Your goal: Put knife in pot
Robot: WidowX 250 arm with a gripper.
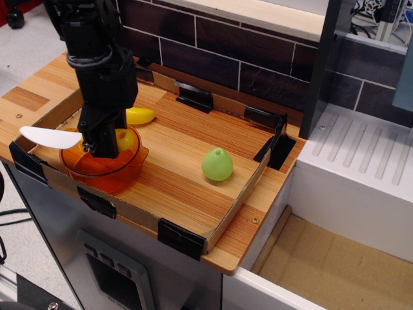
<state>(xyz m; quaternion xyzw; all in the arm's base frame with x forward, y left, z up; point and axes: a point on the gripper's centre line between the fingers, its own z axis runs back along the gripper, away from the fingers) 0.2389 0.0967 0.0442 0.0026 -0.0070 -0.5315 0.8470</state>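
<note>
Wooden bench [193,174] with low cardboard rim [219,226]; on it orange pot [103,169], yellow banana [141,115], green fruit [217,165].

We see our hand [98,143] gripping the knife [55,137] by its yellow handle over the pot [102,169], white blade jutting past the rim.
</note>
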